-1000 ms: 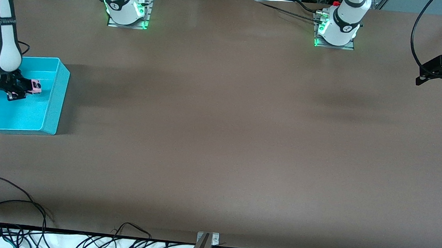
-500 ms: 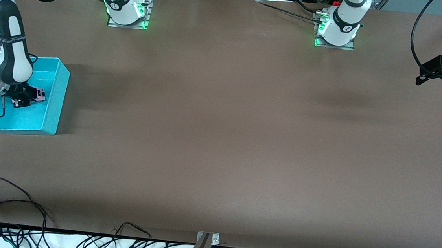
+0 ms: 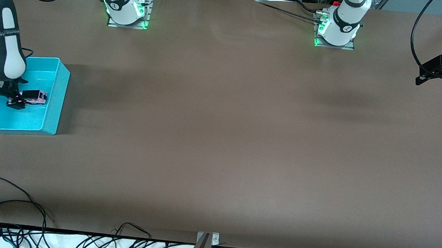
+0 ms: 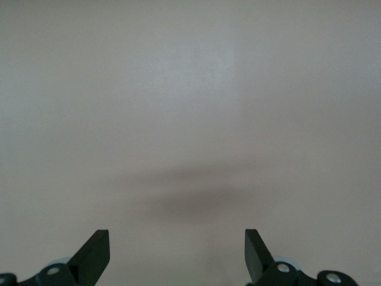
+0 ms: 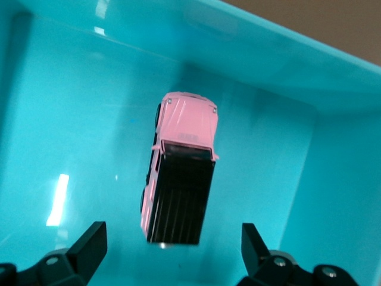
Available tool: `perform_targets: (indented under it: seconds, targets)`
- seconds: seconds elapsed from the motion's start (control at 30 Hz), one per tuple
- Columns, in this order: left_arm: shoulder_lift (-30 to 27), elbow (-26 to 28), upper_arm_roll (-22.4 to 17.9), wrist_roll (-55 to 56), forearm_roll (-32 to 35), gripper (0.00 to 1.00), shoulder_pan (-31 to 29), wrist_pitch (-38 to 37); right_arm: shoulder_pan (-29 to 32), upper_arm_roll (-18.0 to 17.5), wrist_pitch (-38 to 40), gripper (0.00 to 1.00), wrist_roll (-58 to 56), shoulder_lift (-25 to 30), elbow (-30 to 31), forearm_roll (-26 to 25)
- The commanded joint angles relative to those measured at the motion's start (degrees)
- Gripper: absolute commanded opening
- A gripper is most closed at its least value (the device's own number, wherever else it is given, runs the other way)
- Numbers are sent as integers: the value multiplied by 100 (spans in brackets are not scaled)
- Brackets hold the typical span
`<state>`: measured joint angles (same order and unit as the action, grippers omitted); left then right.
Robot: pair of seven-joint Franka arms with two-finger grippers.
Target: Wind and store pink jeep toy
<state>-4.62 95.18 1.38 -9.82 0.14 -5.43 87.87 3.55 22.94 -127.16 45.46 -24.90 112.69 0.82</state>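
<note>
The pink jeep toy [image 3: 34, 96] [image 5: 180, 170], pink with a black roof and rear, lies on the floor of the turquoise bin [image 3: 56, 99] at the right arm's end of the table. My right gripper [image 3: 13, 96] [image 5: 172, 247] hangs open inside the bin just beside the jeep's black rear end, its fingers [image 5: 89, 244] apart and touching nothing. My left gripper [image 3: 436, 76] [image 4: 177, 256] waits open and empty in the air above the left arm's end of the table.
The bin's walls [image 5: 280, 65] stand close around the right gripper. Brown table surface [image 3: 219, 139] stretches between the two arms. Cables [image 3: 8, 217] trail along the table edge nearest the front camera.
My right gripper lowered the jeep into the bin, opened and let it go; it has drawn back slightly. The jeep now rests on the bin floor. The left arm has not moved.
</note>
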Motion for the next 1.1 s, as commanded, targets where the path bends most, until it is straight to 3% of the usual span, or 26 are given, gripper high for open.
perform_targets:
  seconds: [0.0,0.37,0.73,1.07]
  targets:
    - [76,-158,-6,41,-49,100,-11,-104,23,-18,542,100,-598,433,-71,94]
    - [76,-158,-6,33,-49,100,-11,-113,-12,-53,2326,100,-1258,469,-1450,94]
    - [67,-158,-6,41,-49,100,-11,-165,-48,-440,3592,100,-2102,478,-2918,190]
    - [67,-158,-6,41,-49,100,-11,-165,-48,-1019,3655,100,-2550,899,-3042,103]
